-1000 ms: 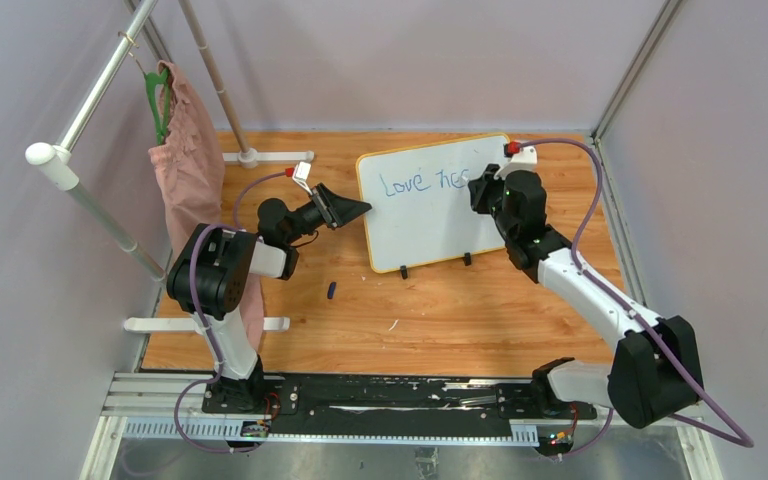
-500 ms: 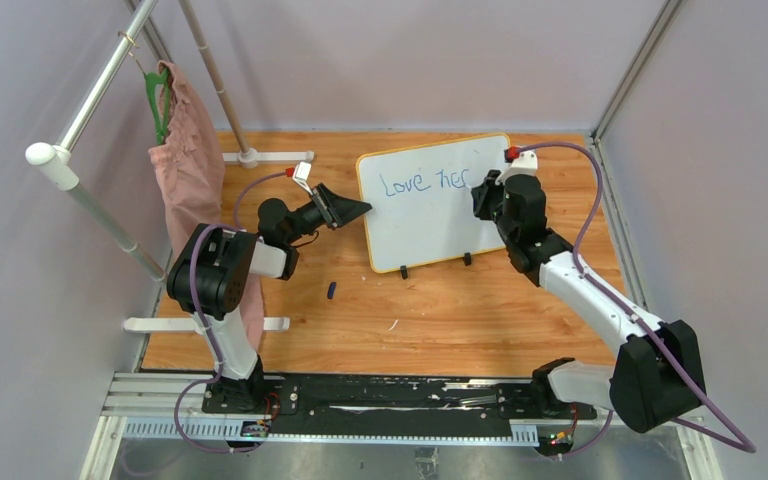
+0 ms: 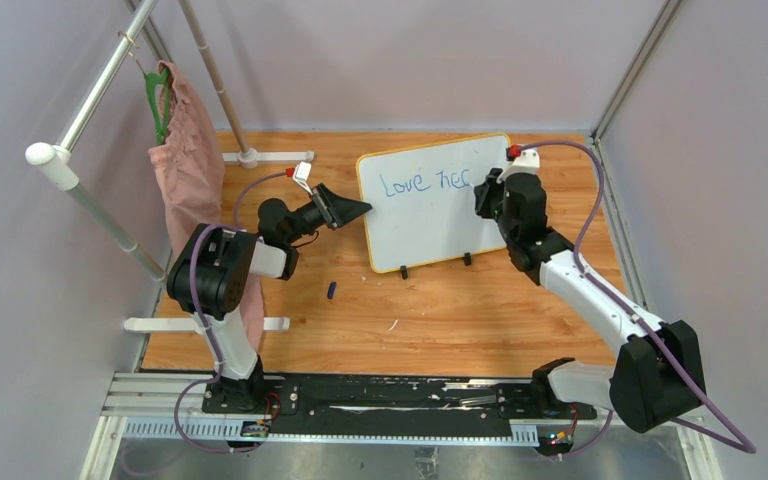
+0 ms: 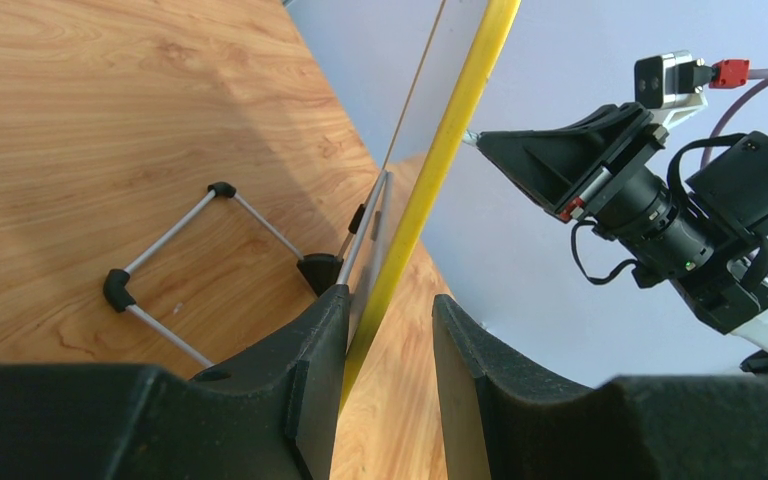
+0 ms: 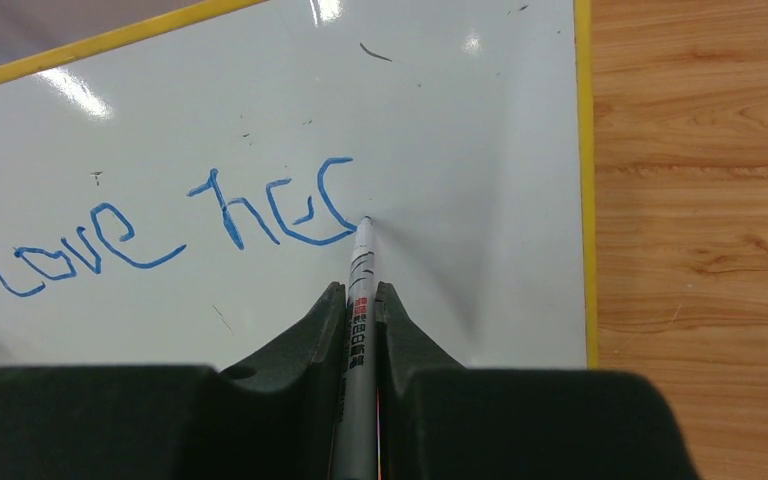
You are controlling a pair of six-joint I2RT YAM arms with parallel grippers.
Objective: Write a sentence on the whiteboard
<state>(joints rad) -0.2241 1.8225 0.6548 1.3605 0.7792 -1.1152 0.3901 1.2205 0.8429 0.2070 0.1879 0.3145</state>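
Right tool is clamped tight on a grey marker, tip pressed to the whiteboard just right of the last blue letter. So far the sentence reads "Love he" plus one more stroke, possibly a "c" or an unfinished "a". Over on the board's left edge, the left tool straddles the yellow rim, one finger on each face; it is part open, loosely around the rim rather than clamped. Board stands tilted on its black feet, mid-back of the wooden tabletop.
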